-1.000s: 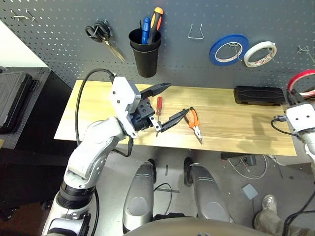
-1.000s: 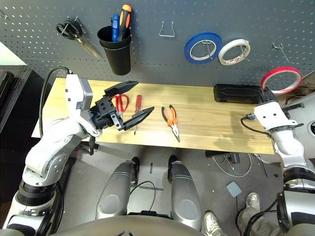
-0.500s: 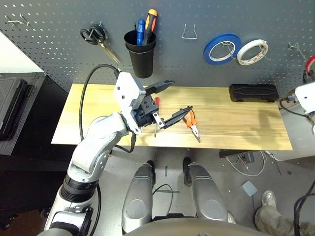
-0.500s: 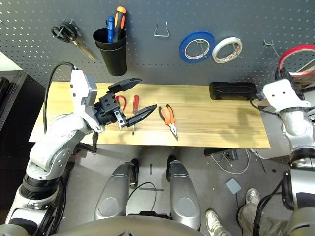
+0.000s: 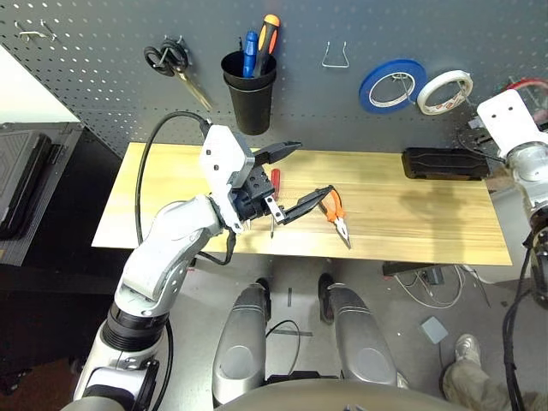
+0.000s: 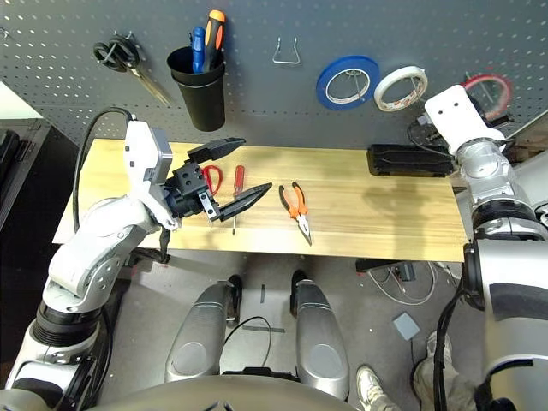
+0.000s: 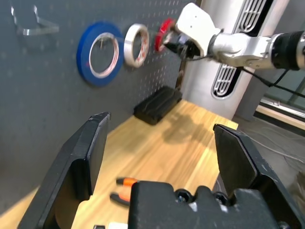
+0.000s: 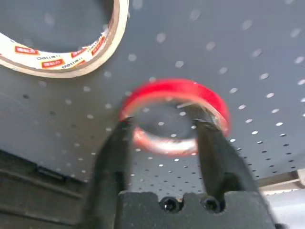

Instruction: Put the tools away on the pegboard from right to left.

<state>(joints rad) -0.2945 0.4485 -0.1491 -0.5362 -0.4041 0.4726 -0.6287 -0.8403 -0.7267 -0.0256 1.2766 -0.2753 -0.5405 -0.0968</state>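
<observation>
Black case [image 6: 409,160] below white tape [image 6: 402,87], blue tape [image 6: 348,81]

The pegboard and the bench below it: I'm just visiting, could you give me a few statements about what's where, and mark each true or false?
1. The red tape ring is up at the pegboard, right of the white tape roll. True.
2. The orange-handled pliers hang on a hook. False: they lie on the table.
3. The black cup holds tools. True.
4. The left gripper holds the red-handled screwdriver. False: it is open and empty.
</observation>
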